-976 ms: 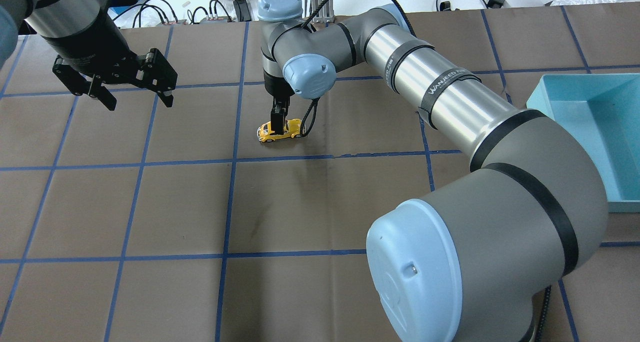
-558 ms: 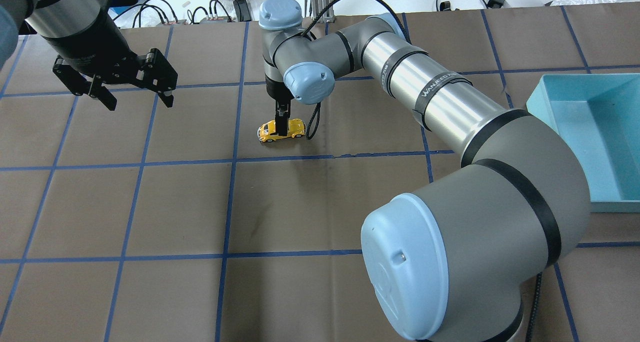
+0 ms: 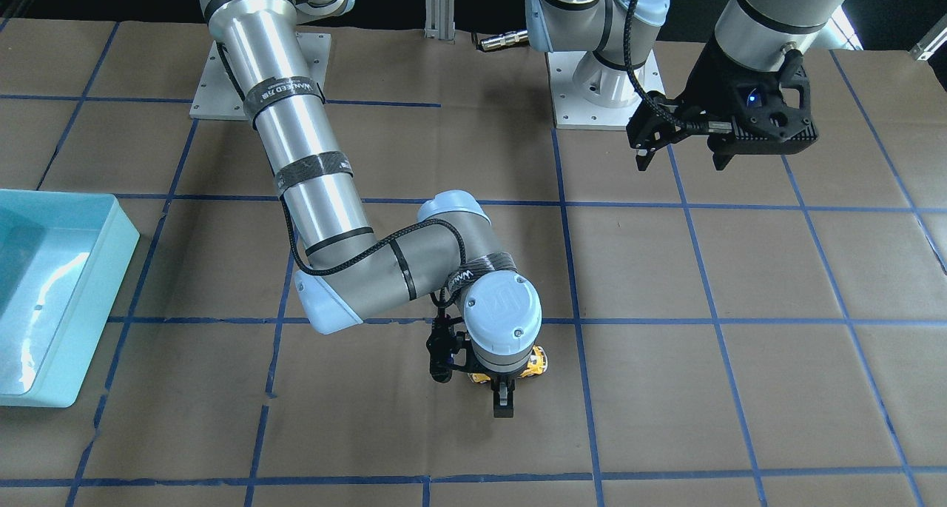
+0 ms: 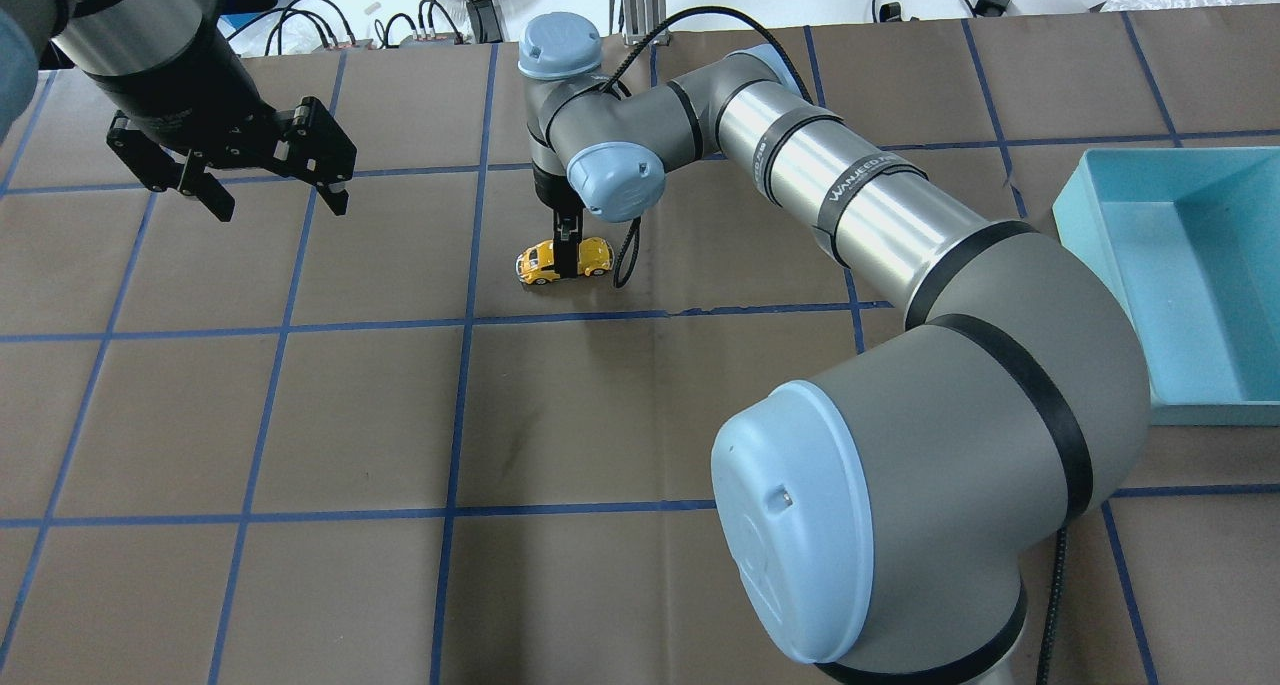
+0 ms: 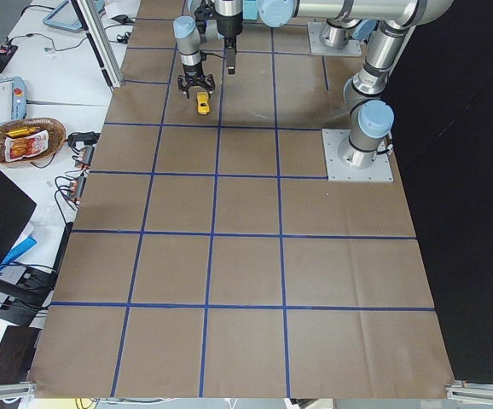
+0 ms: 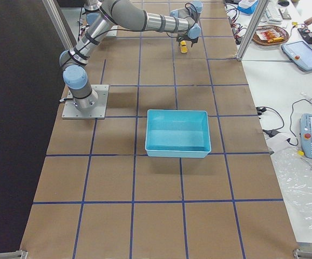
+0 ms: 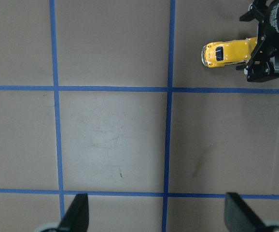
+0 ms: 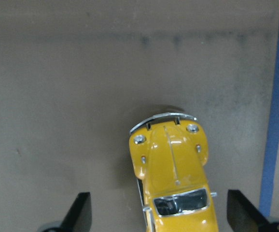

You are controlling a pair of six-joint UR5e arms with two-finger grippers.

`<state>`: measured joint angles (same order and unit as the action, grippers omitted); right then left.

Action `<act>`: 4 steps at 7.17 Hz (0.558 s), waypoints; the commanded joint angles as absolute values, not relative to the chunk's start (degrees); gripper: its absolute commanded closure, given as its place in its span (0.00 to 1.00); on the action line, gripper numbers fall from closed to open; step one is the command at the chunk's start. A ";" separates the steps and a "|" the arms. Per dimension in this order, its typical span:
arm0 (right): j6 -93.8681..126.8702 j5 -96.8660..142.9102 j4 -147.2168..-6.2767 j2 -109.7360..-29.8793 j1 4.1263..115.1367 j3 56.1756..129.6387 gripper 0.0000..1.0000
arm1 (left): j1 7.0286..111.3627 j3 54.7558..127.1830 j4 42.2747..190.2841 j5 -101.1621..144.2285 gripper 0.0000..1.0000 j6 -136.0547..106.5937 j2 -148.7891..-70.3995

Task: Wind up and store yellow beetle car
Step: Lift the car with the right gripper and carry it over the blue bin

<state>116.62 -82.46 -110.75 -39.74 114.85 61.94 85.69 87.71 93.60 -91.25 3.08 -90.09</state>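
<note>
Two arms share a broad brown surface (image 4: 300,415) ruled into large squares by blue tape lines (image 4: 560,316). Its far edge, opposite the robot, borders a white bench strewn with cables.

The right arm (image 4: 900,225) stretches from its base out to the middle of the surface and bends down at the wrist. The left arm (image 4: 150,35) hangs raised over the robot's left part of the surface, well apart from the other arm.

A light blue bin (image 3: 92,300) sits at the robot's right, well apart from both grippers, with several bare squares between it and the car.

The left gripper (image 4: 278,205) hovers above the surface with its jaws spread wide and nothing between them. The right gripper (image 8: 159,193) is lowered over the car with its jaws also spread; in the right wrist view both fingers (image 8: 84,212) stand off the car's flanks, one with a wide gap, the other just beside it.

The yellow beetle car (image 4: 540,258) stands on its wheels inside one square in the second row from the far edge. It lies near the tape line on the robot's side of that square, not touching it. Bare paper shows ahead of its chrome front bumper (image 8: 162,117).
</note>
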 commanded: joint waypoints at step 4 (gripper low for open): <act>116.63 -82.53 -110.74 -39.20 116.54 62.05 0.60 | 85.78 87.71 93.60 -91.23 0.00 3.08 -90.09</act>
<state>116.63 -82.60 -110.76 -39.06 116.42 62.09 85.77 87.71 93.60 -91.23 3.08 -90.09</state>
